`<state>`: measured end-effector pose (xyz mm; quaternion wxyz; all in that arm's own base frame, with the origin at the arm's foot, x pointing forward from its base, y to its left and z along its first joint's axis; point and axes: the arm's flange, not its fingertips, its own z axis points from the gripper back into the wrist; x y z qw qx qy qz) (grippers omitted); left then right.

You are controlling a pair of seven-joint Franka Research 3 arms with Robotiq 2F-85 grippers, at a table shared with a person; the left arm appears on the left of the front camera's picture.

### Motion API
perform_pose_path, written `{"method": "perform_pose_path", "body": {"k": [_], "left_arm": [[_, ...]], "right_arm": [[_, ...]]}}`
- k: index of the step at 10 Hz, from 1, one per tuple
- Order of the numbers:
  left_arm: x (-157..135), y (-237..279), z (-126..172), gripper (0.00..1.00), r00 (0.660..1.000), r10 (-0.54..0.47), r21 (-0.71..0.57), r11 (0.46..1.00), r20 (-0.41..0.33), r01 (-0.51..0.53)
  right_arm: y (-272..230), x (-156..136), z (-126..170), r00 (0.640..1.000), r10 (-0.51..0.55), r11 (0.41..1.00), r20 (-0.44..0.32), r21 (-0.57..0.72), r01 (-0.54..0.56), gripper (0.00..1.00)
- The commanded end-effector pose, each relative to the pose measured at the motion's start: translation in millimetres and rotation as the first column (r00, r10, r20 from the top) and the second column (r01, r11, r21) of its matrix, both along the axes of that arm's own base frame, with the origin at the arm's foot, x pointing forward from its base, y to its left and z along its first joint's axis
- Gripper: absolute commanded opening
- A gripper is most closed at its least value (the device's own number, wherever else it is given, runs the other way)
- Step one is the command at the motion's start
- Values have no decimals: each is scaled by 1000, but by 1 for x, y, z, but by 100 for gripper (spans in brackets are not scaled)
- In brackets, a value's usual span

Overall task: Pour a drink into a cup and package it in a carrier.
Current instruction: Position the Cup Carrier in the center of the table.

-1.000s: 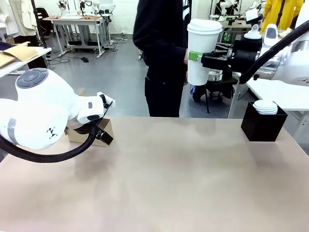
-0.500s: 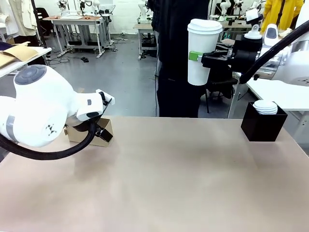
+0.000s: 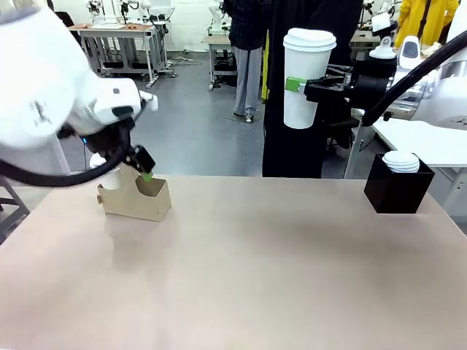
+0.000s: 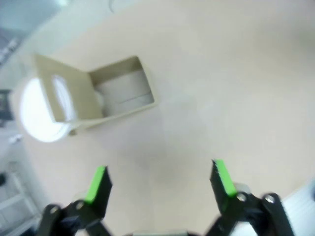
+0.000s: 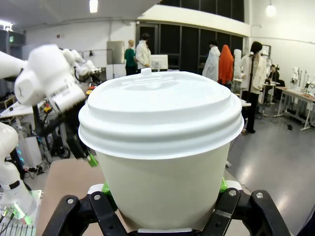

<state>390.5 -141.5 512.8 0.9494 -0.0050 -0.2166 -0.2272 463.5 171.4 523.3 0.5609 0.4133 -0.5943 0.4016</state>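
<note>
Pinching the lidded paper cup [image 3: 308,58], the right gripper [image 3: 300,86] held it aloft; the left gripper [image 4: 160,177] hovered spread-fingered just above the cardboard carrier [image 3: 146,203].

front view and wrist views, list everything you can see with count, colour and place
cups: two, white with white lids, one held in the air above the table's far right, one at the carrier's left end
carrier: one, brown cardboard, far left of table
black box: one, far right of table
lids: one white stack, in the black box
table: one, beige
people: several, one in dark clothes behind the far edge, others further back
left gripper: open, above the carrier
right gripper: shut on the cup
</note>
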Motion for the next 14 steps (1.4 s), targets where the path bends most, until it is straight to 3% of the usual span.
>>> {"method": "perform_pose_path", "body": {"k": [1, 4, 8, 10, 11, 12, 14], "left_arm": [[5, -7, 37, 100, 996, 90, 2, 996, -22, -90], [57, 9, 55, 100, 978, 203, 23, 979, -56, -202], [124, 34, 23, 100, 955, 274, -9, 961, -117, -277], [136, 38, 10, 100, 948, 300, 0, 953, -101, -302], [137, 39, 8, 100, 940, 314, -7, 948, -134, -318], [135, 39, 3, 100, 955, 264, -6, 964, -131, -267], [135, 39, 3, 100, 955, 264, -6, 964, -131, -267]], "right_arm": [[5, 1, 5, 1000, -21, 1000, 20, 5, 21, 81], [5, 1, 5, 1000, -21, 1000, 20, 5, 21, 81], [5, 1, 5, 1000, -21, 1000, 20, 5, 21, 81], [5, 1, 5, 1000, -21, 1000, 20, 5, 21, 81], [5, 1, 5, 1000, -21, 1000, 20, 5, 21, 81], [5, 1, 5, 1000, -21, 1000, 20, 5, 21, 81], [5, 1, 5, 1000, -21, 1000, 20, 5, 21, 81]]}}
